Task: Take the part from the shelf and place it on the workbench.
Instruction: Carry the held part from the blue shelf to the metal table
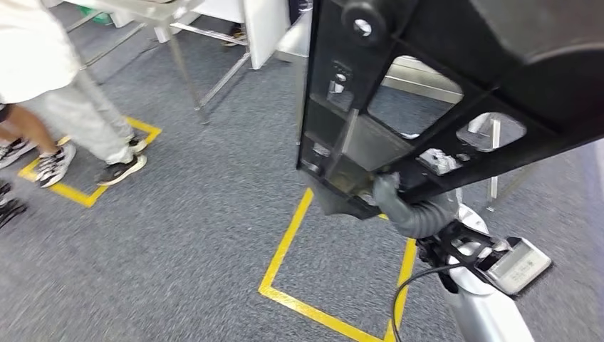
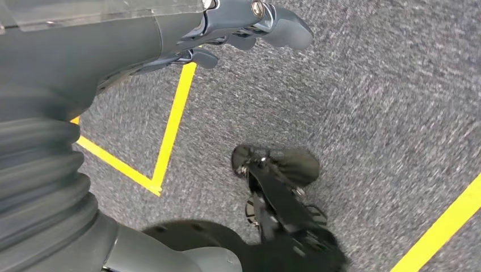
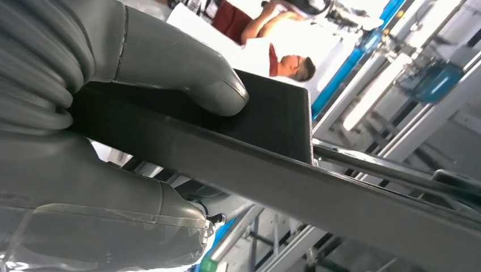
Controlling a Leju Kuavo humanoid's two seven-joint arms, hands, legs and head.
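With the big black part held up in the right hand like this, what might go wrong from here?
1. The right hand grips the black part at one low edge only, thumb on top; the long overhang may twist or slip out.
2. The part blocks much of the head view, so table legs ahead are hard to judge.
3. A person walks nearby on the carpet; the swinging part might hit them.

A workshop or factory floor is shown: grey carpet (image 1: 178, 214) is marked with yellow tape (image 1: 285, 246), and metal-framed benches (image 1: 206, 78) stand beyond the tape.
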